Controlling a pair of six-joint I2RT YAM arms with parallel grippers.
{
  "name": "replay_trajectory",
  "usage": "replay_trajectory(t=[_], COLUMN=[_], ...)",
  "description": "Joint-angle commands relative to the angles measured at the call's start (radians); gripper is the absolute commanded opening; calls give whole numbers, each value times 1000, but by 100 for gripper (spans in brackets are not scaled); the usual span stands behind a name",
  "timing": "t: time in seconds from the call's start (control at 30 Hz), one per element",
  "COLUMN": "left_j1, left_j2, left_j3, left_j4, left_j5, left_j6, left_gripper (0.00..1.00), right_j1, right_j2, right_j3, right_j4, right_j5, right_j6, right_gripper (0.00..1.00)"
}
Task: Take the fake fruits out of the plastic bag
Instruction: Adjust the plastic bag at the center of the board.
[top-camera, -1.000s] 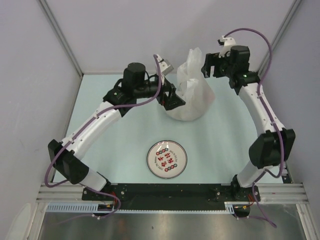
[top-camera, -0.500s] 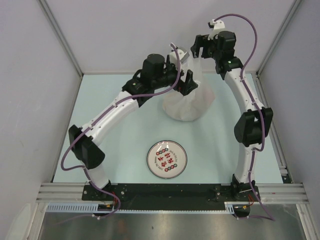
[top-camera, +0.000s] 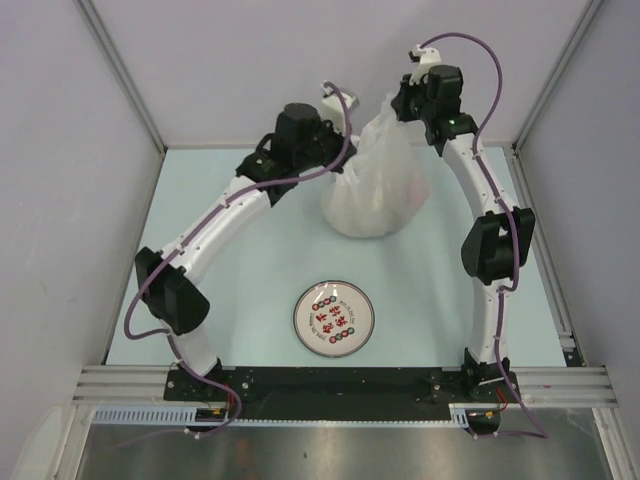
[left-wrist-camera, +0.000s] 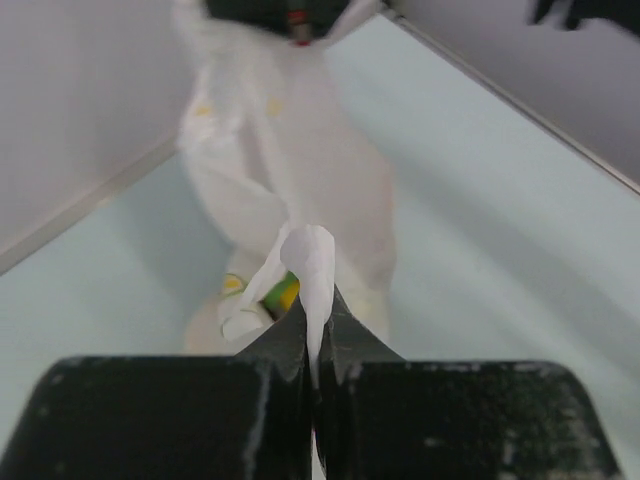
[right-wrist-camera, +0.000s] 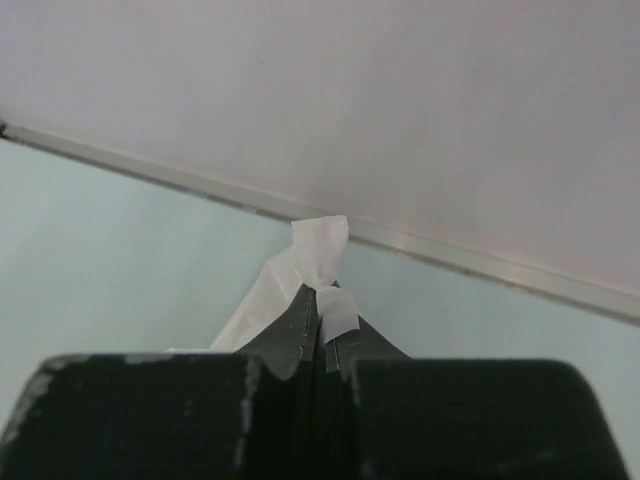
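Note:
The white translucent plastic bag (top-camera: 378, 190) stands bunched up at the far middle of the table, stretched up to a peak. My left gripper (top-camera: 345, 163) is shut on a fold of its left side; in the left wrist view the film (left-wrist-camera: 312, 262) is pinched between the jaws of that gripper (left-wrist-camera: 318, 300). A green-and-yellow bit of fake fruit (left-wrist-camera: 281, 293) shows through an opening just behind the pinch. My right gripper (top-camera: 402, 106) is shut on the bag's top handle (right-wrist-camera: 322, 243), with the handle's end sticking out past the gripper (right-wrist-camera: 320, 300). The other fruits are hidden inside.
A round white plate (top-camera: 335, 319) with red marks lies near the front middle of the table. The back wall stands close behind the bag, and side rails run along the table's left and right edges.
Both grippers have gone from open to shut on the bag. The right gripper settled onto the top handle, the left onto the bag's left side, and the bag's top is about as tall as before.

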Motion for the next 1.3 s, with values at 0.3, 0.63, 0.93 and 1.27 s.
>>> replay_trajectory(t=[0.3, 0.63, 0.93, 1.27], left_j1=[316, 322, 305, 262], left_j2=[329, -86, -550, -705], left_j3=[649, 269, -554, -811], left_j4=[149, 160, 22, -26], left_j5=[-117, 7, 273, 305], left_j6=[73, 87, 69, 33], left_gripper=[0, 0, 0, 0], right_j1=[-13, -5, 22, 41], right_j2=[211, -357, -849, -1087], right_j3=[496, -248, -1048, -1116], right_j4=[351, 509, 193, 20], right_j5=[93, -83, -48, -92], right_j6=[0, -157, -164, -150], right_gripper=[0, 0, 11, 70])
